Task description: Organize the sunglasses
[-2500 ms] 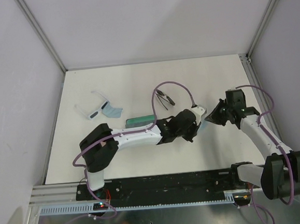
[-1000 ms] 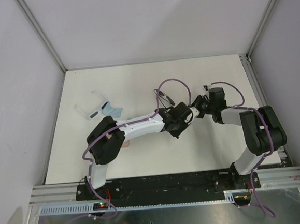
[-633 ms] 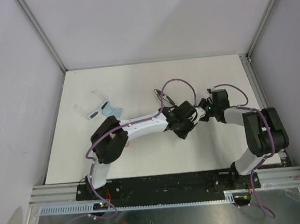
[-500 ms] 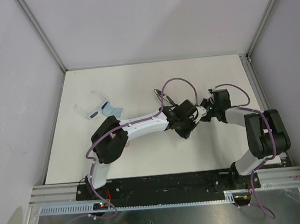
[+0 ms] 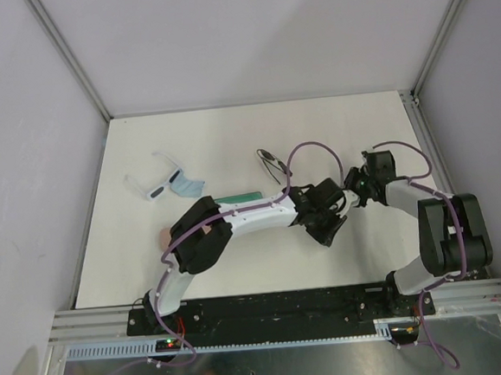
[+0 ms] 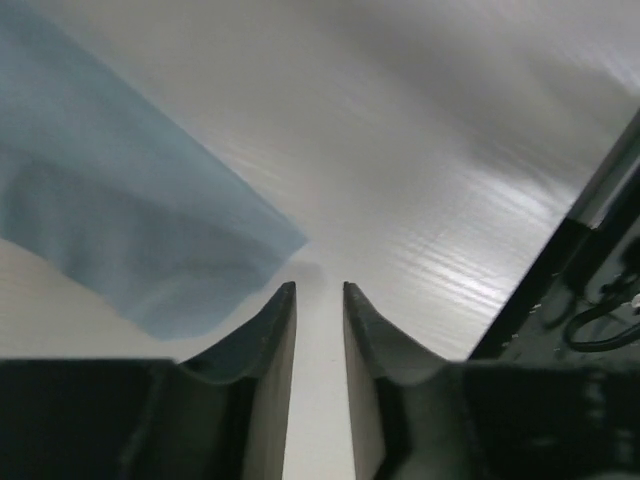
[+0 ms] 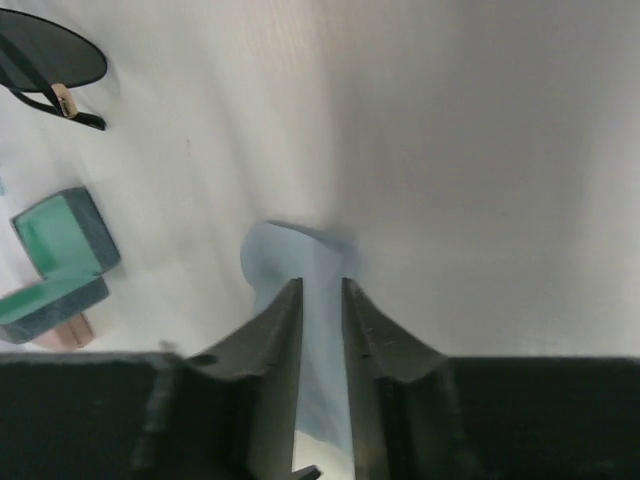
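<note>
With the dark-framed sunglasses (image 5: 272, 158) and white-framed sunglasses (image 5: 155, 185) left lying on the bench (image 5: 229, 137), a blue cloth (image 7: 300, 262) lies under the right gripper's nearly closed jaws, the left gripper's just off its corner, seemingly for folding.

Overhead view above the table (image 5: 229, 137), two close wrist views sharing blue cloth (image 7: 300, 255)

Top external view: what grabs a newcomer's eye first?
The two arms meeting right of table centre, left gripper and right gripper nearly touching at a light blue cloth. Far left lie the white-framed sunglasses; the dark-framed sunglasses sit mid-table.
</note>
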Robot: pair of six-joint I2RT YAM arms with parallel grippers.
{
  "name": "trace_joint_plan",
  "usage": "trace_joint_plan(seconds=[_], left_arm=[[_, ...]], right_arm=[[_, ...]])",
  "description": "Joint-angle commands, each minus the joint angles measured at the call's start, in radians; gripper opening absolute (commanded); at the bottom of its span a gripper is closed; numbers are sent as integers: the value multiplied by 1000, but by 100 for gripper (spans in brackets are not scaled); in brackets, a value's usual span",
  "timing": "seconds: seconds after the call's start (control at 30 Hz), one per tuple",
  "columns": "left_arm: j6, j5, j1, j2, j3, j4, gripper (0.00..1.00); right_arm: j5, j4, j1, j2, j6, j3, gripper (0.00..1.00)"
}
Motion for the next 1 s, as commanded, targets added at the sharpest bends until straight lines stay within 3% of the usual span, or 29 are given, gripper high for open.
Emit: trace_joint_plan(seconds=[0.0, 0.13, 0.23, 0.27, 0.37, 0.5, 0.6, 0.7, 0.83, 0.97], left_arm=[[-57, 33, -15, -12, 65, 43, 38], [-73, -11, -14, -73, 47, 54, 55], [-88, -41, 0, -145, 14, 57, 59], [-96, -48, 7, -168, -6, 58, 59], [-132, -88, 44, -263, -72, 66, 58], [-164, -187, 101, -415, -198, 81, 51], [-180, -294, 157, -535, -301, 86, 35], [-201, -347, 222, -655, -410, 89, 19], [-272, -405, 298, -817, -551, 113, 16], [-341, -440, 348, -971, -696, 139, 3]], right_arm=[[80, -69, -38, -67, -54, 28, 35], [102, -96, -59, -121, -72, 11, 48], [116, -114, -92, -164, -79, -2, 52], [116, -116, -95, -175, -81, -7, 52], [84, -103, -97, -207, -83, -27, 38], [53, -94, -55, -223, -79, -37, 17], [57, -86, 1, -232, -72, -38, 3], [46, -53, 72, -238, -53, -38, 0], [27, 88, 196, -245, -23, -37, 0], [22, 211, 291, -187, 14, -4, 0]])
